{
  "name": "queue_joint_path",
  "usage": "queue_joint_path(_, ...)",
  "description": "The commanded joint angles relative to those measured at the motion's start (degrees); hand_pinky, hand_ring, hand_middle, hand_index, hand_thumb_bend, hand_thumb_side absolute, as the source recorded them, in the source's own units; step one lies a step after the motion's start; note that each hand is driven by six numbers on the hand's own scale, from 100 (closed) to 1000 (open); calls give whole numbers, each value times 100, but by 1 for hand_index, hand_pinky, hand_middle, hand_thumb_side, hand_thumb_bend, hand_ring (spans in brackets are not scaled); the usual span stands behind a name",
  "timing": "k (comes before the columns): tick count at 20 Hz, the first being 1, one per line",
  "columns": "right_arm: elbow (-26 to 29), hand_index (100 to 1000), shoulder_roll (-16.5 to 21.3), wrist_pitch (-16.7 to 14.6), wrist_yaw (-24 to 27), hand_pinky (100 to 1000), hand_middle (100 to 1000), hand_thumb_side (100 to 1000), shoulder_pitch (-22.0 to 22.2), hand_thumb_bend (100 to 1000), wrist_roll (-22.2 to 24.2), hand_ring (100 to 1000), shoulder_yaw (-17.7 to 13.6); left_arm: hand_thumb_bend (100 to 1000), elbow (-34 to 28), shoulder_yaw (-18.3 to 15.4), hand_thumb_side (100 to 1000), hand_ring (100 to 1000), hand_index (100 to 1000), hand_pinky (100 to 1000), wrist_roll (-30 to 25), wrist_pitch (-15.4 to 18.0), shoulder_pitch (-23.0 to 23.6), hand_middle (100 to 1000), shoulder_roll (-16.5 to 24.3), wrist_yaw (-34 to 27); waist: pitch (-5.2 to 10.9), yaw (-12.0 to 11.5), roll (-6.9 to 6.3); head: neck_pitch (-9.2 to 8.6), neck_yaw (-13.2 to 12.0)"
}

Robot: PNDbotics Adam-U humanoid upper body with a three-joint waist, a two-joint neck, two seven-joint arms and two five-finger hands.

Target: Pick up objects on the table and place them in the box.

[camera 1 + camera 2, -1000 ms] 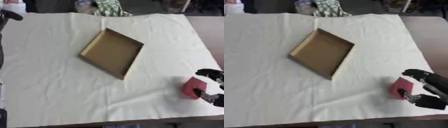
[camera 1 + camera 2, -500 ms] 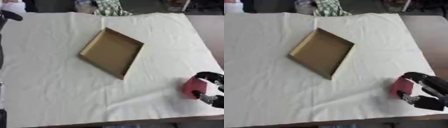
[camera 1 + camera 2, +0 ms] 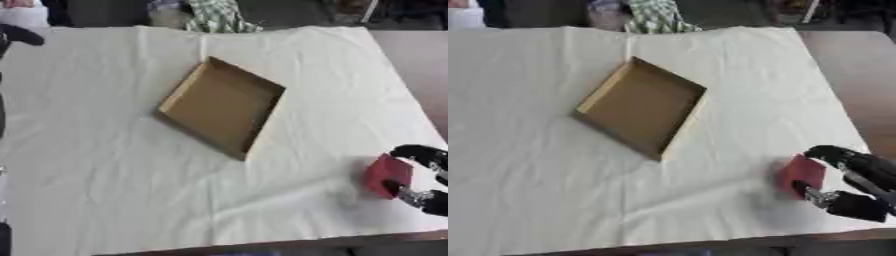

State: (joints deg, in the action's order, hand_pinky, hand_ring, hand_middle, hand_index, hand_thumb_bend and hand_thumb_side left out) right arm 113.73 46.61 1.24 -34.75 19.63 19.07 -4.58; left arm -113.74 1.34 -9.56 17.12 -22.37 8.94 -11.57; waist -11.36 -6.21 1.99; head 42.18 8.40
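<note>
**Right hand open around red block at table's near right corner**

Near the right front corner of the table, we see the robot's right hand open around a small red block. Fingers curl over the block's far side and the thumb comes up against its near side, so the block is between them. The block rests on the cloth.

We find the box, a shallow open cardboard tray, lying near the middle of the table, turned so that 1 corner points toward the far edge. It sits well apart from the block, to the left and farther away, and nothing lies inside it.

A wrinkled white cloth covers the table, with bare brown wood showing along the right side. At the far edge we see a green and white checked fabric.

Of the left arm we see only a dark part at the upper left edge.
</note>
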Motion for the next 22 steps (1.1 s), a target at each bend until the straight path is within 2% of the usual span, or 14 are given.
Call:
queue_joint_path(1,87,971,88,-12,1,967,916,1000,-26,359,75,1000,-96,100,-85,17,645,837,750,577,-34,4,-95,768,16,4,45,5,-5,-48,24)
queue_joint_path(5,87,985,103,-71,-25,971,923,1000,-42,372,186,1000,-90,100,-85,18,646,837,750,577,-45,2,-99,767,13,3,38,4,-8,-44,31)
queue_joint_path(11,37,975,130,40,-168,966,905,1000,-90,369,276,1000,-81,100,-85,29,645,838,750,577,-62,-5,-98,767,5,-9,36,3,-7,-47,40)
queue_joint_path(22,-166,925,110,213,9,945,759,966,-228,332,127,976,-30,100,-85,39,644,840,748,577,-102,-13,-112,768,-6,-7,25,-14,-23,-56,57)
